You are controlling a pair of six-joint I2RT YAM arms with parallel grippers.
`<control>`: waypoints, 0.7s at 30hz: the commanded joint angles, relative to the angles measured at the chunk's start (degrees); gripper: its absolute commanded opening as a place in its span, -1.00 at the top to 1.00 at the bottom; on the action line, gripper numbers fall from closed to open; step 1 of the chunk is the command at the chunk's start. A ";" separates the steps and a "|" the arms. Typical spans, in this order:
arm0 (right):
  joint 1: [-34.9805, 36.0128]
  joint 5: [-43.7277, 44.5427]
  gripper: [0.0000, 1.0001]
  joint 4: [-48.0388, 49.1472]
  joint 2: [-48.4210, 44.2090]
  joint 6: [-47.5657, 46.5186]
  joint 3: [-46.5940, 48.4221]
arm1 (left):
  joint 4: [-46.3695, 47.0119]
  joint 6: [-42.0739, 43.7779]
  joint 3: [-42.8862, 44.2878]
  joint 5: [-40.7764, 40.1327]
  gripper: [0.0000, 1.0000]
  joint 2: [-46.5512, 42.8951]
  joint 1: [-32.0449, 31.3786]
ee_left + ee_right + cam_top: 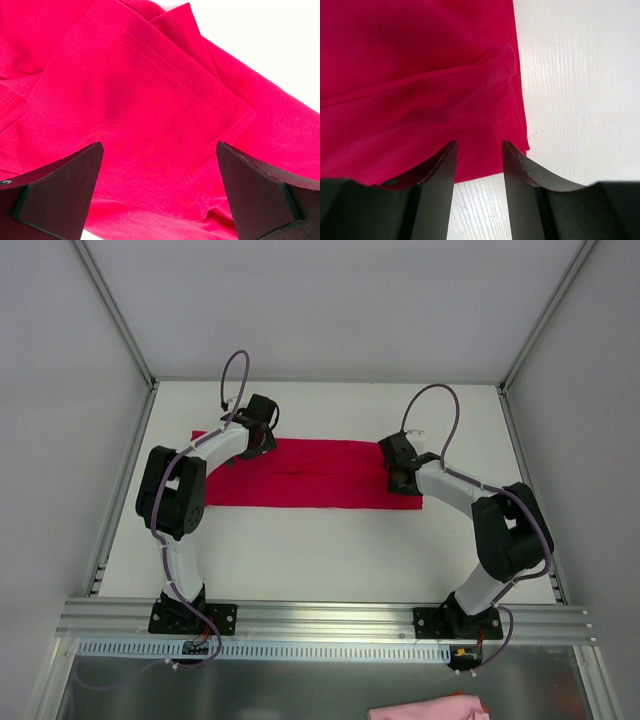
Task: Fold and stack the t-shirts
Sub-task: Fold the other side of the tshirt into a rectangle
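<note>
Crimson t-shirt (310,473) is lying folded into a long band across the middle of the white table (330,560), with one arm over each end. The left gripper (159,150) is hanging spread wide above a stitched hem. The right gripper (479,145) is standing half parted at the near right corner, pinching nothing I can see. I'm worrying that closing there would catch only the top layer, letting the fold slide apart.
</note>
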 commanded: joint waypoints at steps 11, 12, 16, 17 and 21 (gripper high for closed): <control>-1.47 -2.04 0.15 1.08 3.50 -0.01 -0.32 | 0.90 1.63 0.85 -2.05 -0.98 0.10 0.68; -1.56 -2.21 0.17 1.00 3.33 0.16 -0.58 | 0.82 1.54 0.77 -2.14 -0.97 -0.08 0.68; -2.08 -3.27 0.58 1.87 2.36 0.69 -2.25 | 1.08 1.54 0.33 -2.14 -0.98 -0.43 0.68; -2.26 -3.44 0.85 1.96 2.01 0.78 -2.51 | 1.16 1.63 0.33 -2.06 -0.97 -0.35 0.68; -2.61 -3.10 0.98 1.70 0.78 1.04 -3.22 | 0.90 1.63 1.03 -1.70 -0.97 0.62 0.76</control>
